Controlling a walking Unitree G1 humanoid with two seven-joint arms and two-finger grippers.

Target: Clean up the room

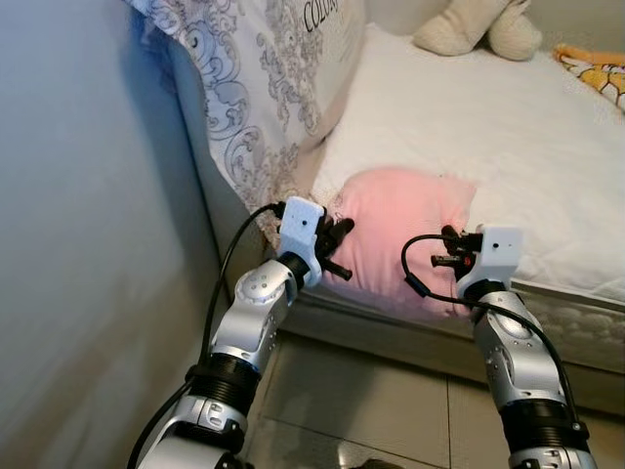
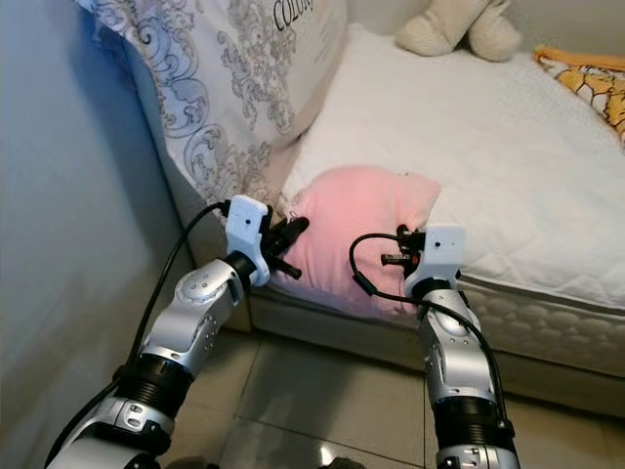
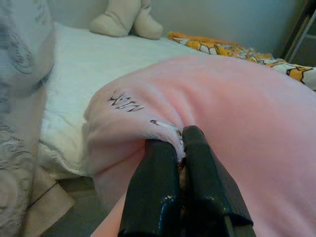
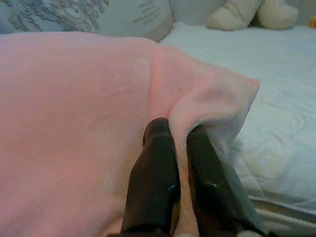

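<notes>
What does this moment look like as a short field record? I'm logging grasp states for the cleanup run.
held item: soft pink plush pillow, held up at the near edge of the white quilted mattress
left hand: shut, pinching a fold of the pillow
right hand: shut, pinching the pillow's corner
on bed: cream plush toy, large grey patterned pillow
</notes>
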